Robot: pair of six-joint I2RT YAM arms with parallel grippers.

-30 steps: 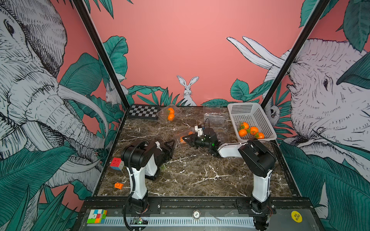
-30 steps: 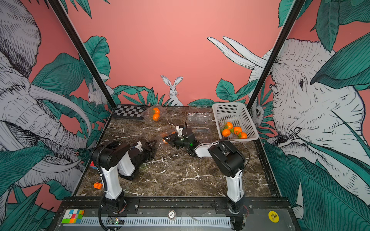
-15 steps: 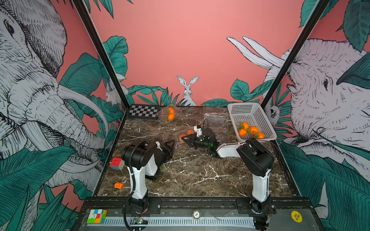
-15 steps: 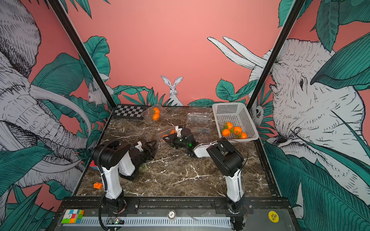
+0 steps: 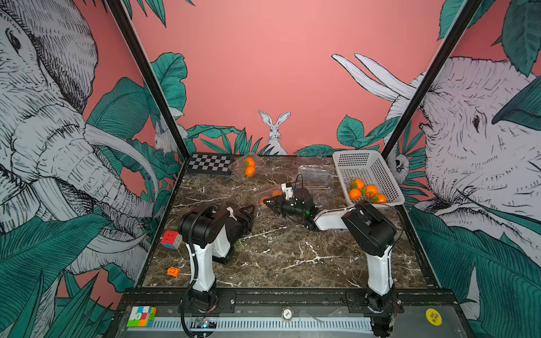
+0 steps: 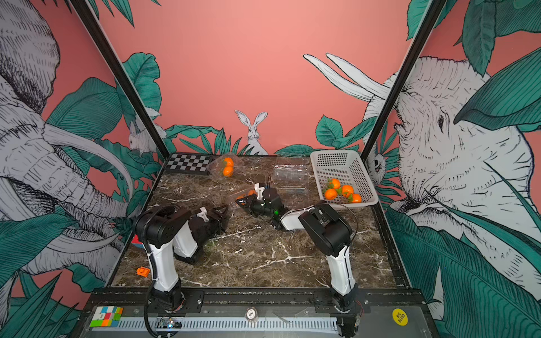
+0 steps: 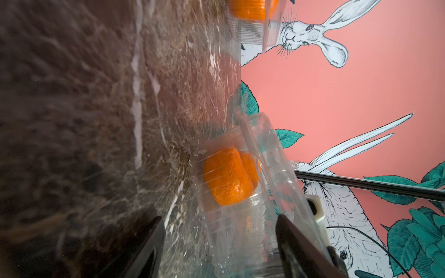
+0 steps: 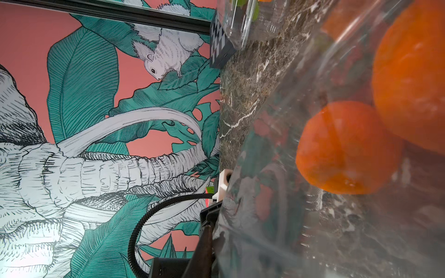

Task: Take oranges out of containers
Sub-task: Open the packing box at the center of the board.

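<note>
Clear container (image 5: pixel 260 195), long axis diagonal | R pincer (image 5: pixel 268 202) grips it | L pincer (image 7: pixel 218 216) unclear

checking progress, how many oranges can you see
8 oranges: four in the white basket, two in the far container, two in the middle container at the right pincer.

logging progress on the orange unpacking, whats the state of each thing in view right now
clear plastic clamshell box in the middle: holds two small round oranges, edge gripped
clear plastic clamshell box at the back: closed, two oranges inside
white perforated plastic basket: four oranges in it
clear plastic clamshells beside that basket: no fruit inside
right gripper: jaws shut on the middle box
left gripper: jaws open at that box
</note>
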